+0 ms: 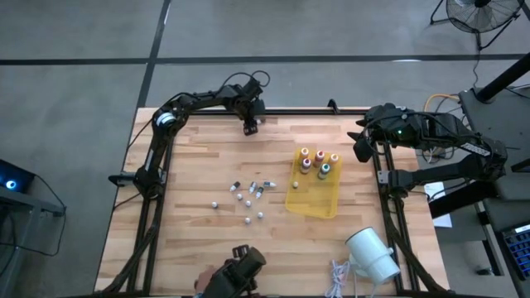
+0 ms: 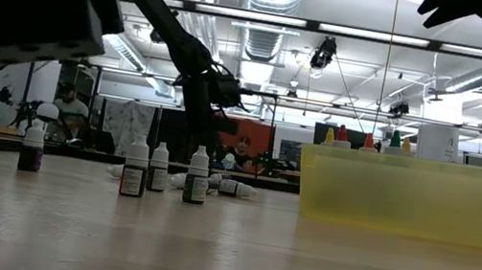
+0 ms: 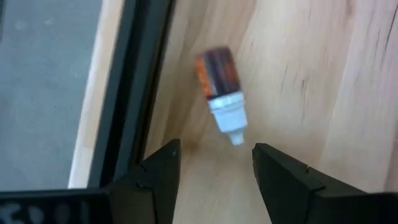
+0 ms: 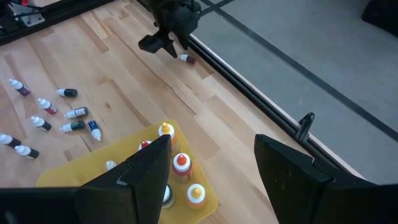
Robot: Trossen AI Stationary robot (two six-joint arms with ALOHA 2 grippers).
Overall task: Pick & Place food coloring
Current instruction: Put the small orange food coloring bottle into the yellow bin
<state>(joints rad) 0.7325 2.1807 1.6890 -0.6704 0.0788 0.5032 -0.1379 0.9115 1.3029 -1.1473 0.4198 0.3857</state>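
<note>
The yellow tray (image 1: 319, 201) at the bench's (image 1: 190, 165) three o'clock holds upright colour-topped bottles (image 1: 319, 162). Small vials (image 1: 248, 194) lie scattered near centre. The left claw (image 1: 249, 127), released, hovers at twelve o'clock over a fallen bottle (image 3: 222, 92). The right claw (image 4: 208, 168) waits unclenched at two o'clock.

light: bright, from ceiling strips (image 2: 269, 18) | shadows: soft | blur: bottle (image 3: 222, 93) smeared
</note>
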